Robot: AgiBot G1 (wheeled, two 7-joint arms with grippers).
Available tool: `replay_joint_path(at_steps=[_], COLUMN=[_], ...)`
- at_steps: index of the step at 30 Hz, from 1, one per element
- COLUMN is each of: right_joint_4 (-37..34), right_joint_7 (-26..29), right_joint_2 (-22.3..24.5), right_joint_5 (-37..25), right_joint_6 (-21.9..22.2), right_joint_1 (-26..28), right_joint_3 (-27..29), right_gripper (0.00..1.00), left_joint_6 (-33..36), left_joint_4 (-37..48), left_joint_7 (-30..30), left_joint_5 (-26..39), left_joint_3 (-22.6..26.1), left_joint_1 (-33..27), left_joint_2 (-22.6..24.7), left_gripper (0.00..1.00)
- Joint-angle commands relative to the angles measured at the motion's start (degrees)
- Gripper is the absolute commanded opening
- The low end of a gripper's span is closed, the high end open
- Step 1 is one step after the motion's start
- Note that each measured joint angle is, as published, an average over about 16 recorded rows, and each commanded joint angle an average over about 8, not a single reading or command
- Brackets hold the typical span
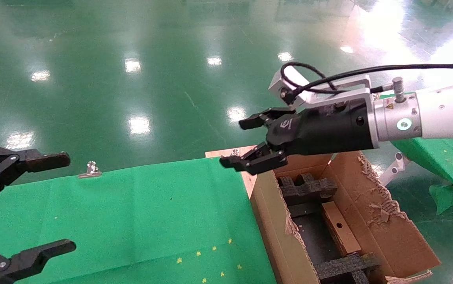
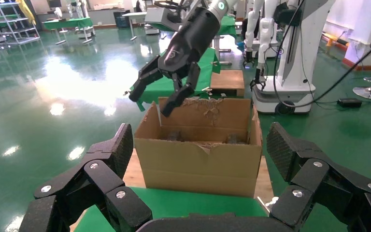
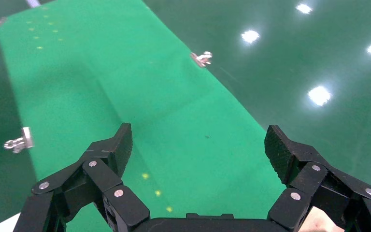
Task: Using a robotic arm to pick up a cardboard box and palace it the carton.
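Right gripper [image 1: 242, 144] (empty, spread) above carton [image 1: 368, 197]; cardboard box [image 1: 340, 227] partly hidden.

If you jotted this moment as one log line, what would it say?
right gripper: open, empty, above carton edge | small box: inside carton | left gripper: open, idle over green table

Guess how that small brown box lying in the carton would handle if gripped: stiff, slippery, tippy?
The cardboard box looks closed and square-edged, so probably fairly stiff under the jaws. Its long, narrow shape lying flat between the foam inserts in the carton suggests little tendency to tip or roll. Weight can't be judged. The right gripper is open and empty above the carton.
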Motion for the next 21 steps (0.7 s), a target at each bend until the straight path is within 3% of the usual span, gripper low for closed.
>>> replay_joint_path(at_steps=[1,21], right_joint_4=[0.17,1.87], right_joint_7=[-0.60,-6.60], right_joint_2=[-0.27,-2.95], right_joint_5=[0.11,1.21], right_joint_6=[-1.11,-12.32], right_joint_1=[-2.08,-22.98], right_joint_3=[2.89,31.97], right_gripper=[1.00,1.00], left_joint_6=[0.00,-0.01], left_joint_4=[0.00,0.00], left_joint_7=[0.00,0.01], left_joint_5=[0.00,-0.02], left_joint_3=[0.00,0.02], left_joint_1=[0.00,-0.01], left_joint_2=[0.00,-0.01], left_gripper=[1.00,1.00])
